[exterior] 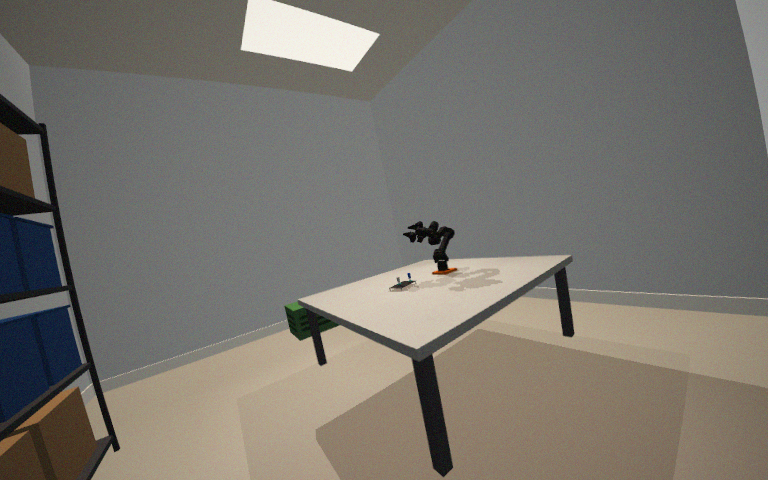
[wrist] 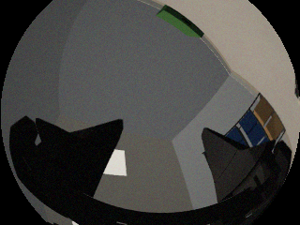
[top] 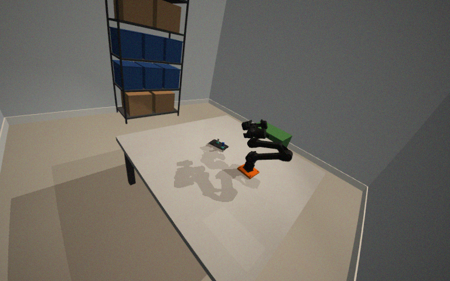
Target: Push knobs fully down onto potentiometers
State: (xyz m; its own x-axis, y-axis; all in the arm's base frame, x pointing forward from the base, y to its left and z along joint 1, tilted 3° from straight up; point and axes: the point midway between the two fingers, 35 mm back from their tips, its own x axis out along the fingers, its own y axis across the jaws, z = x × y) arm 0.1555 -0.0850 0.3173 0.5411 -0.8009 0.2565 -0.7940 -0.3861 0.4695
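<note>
gripper (top: 246, 129) open, above table (top: 159, 156)

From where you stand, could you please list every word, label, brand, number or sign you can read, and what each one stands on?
None: no text can be read in any view.
Circuit board: too small to tell whether it bears any print.
Brown boxes and blue boxes on the shelf rack: plain faces.
Green crate, orange base plate, gripper: no markings visible.
</note>
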